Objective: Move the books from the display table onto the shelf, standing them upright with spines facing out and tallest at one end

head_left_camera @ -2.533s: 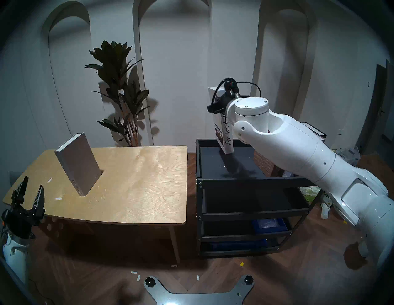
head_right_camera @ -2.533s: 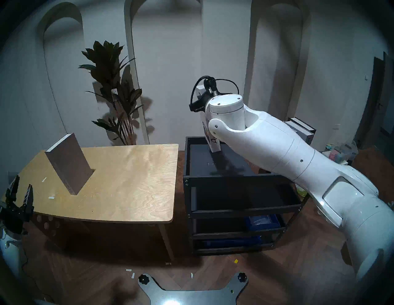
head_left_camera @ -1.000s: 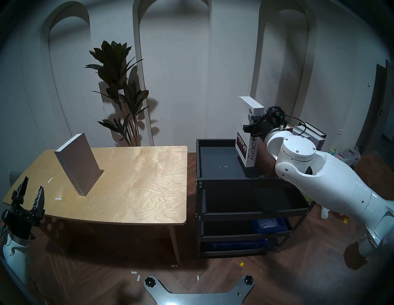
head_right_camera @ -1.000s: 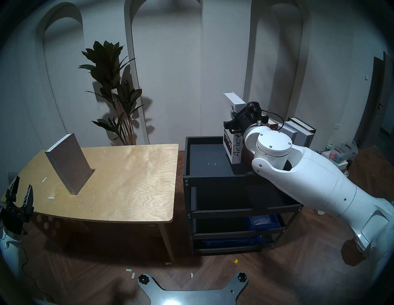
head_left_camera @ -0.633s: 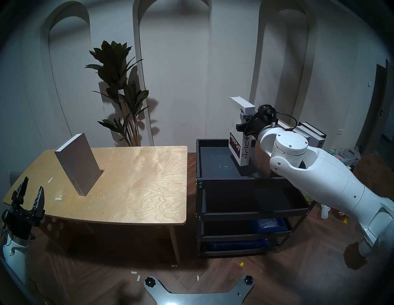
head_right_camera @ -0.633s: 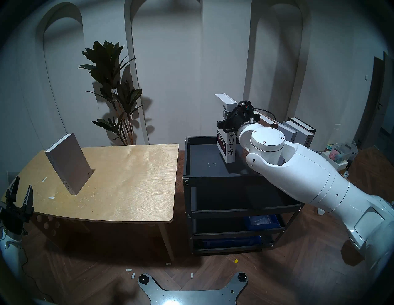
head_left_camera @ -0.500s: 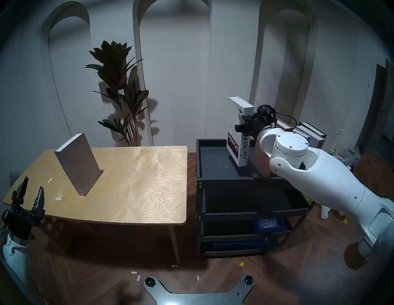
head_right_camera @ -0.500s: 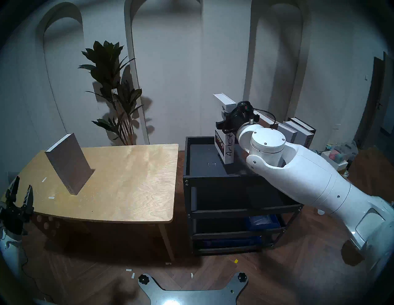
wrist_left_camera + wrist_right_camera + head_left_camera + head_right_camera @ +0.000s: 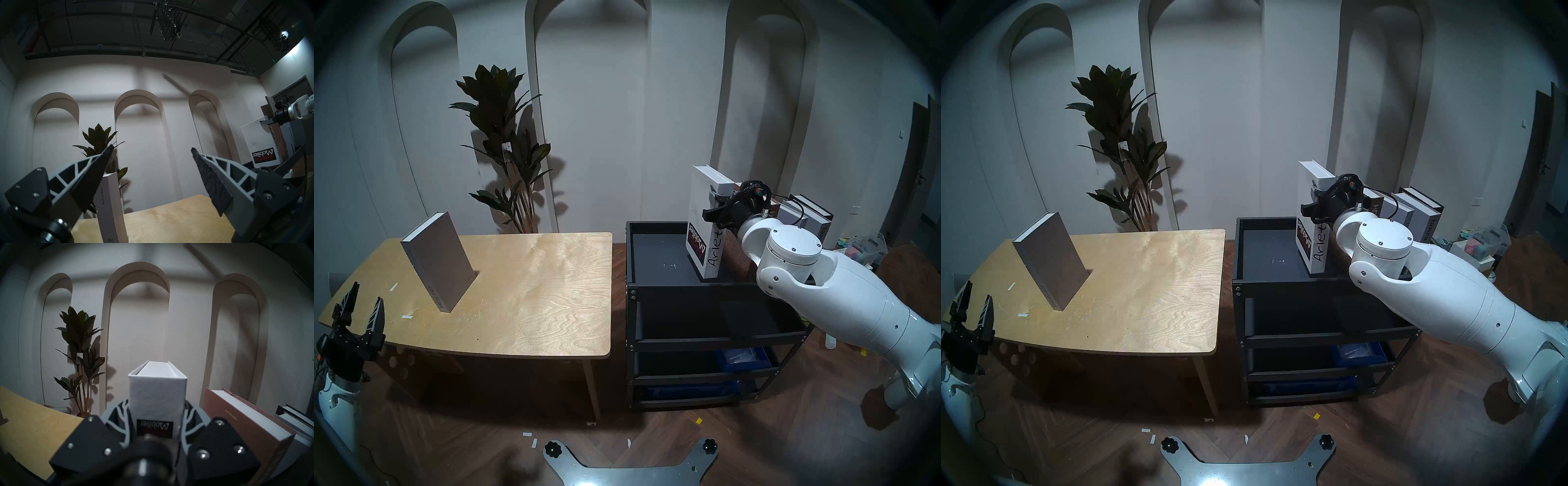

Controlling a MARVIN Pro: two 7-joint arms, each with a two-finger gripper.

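My right gripper point(image 9: 715, 197) is shut on the upper spine of a white book point(image 9: 699, 210) lettered "Arlet…". It holds the book upright over the right part of the black shelf's point(image 9: 687, 289) top tray. The book's lower end is at the tray floor; contact cannot be told. A brown book point(image 9: 237, 426) stands close on its right, with a grey book point(image 9: 792, 213) and a black book point(image 9: 818, 217) beyond. A grey "Special Issue" book point(image 9: 439, 258) stands upright on the display table point(image 9: 534, 305). My left gripper point(image 9: 367, 292) stands open and empty at the table's front left corner.
A tall potted plant point(image 9: 504, 142) stands behind the table. Blue bins point(image 9: 743, 359) sit on the shelf's lower tiers. Bags and boxes point(image 9: 863, 249) lie on the floor at the far right. My base plate point(image 9: 629, 468) is at the bottom.
My right gripper carried the white book right, slightly left, then back right and down beside the brown book, where it stands straighter. The left arm and the grey book have not moved.
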